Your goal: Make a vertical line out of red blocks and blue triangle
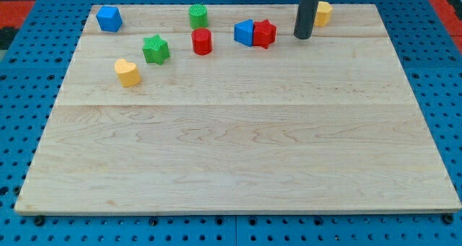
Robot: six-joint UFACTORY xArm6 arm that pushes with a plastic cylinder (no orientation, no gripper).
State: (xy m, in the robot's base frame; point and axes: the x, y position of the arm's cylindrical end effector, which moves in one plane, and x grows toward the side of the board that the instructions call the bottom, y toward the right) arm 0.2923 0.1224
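My tip (302, 37) rests on the counter (238, 167) near the view's top edge, just to the view's right of the red star (265, 33) and apart from it, with a yellow block (323, 13) close behind it toward the view's top right. There is no hand on this arm, only the bare rod, so nothing is grasped or released; it can only push.

Taking the red star as landmark: the blue triangle (244, 32) touches its left side, and the red cylinder (202, 41) stands further to the view's left of it, apart, slightly lower in the view. So two of the three pieces are paired side by side, not one above the other, and the line looks barely begun.

The step in hand seems to be approaching the star from its right (the tip has not yet met it). I judge the next move calls for getting behind one piece and sliding it down the view, so the three stack along one column. A push straight leftward would likely drive star and triangle together toward the cylinder, still a row. The green star (155, 49), green cylinder (198, 16), yellow heart (127, 72) and other blue block (109, 19) all lie left of the landmark, out of the way.
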